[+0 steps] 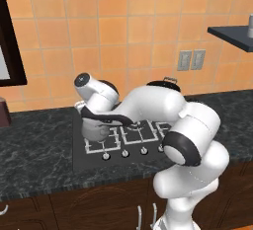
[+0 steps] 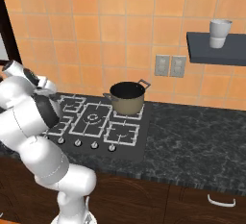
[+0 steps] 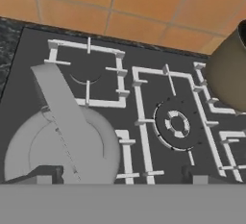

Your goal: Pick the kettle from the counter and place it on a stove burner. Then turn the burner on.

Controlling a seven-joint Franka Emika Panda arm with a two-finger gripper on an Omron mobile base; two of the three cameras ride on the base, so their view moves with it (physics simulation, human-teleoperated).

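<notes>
**Inspector:** Where does the small squat dull-grey metal kettle (image 3: 62, 148) sit?

**Assistant:** On the near-left small square pale-grey wire burner grate (image 1: 101, 142) of the black hob. The two-finger gripper (image 3: 120, 175) hangs directly above it with its dark tips spread apart, nothing between them.

**Inspector:** Next step?

**Assistant:** Probably the burner knob. Lift straight up first so the arched handle isn't caught, then drop to the row of small round grey knobs (image 1: 124, 153) at the hob's front edge.

**Inspector:** Obstructions?

**Assistant:** The tan-sided cooking pot with the black rim (image 2: 127, 98) stands on the rear right grate, well apart.
</notes>
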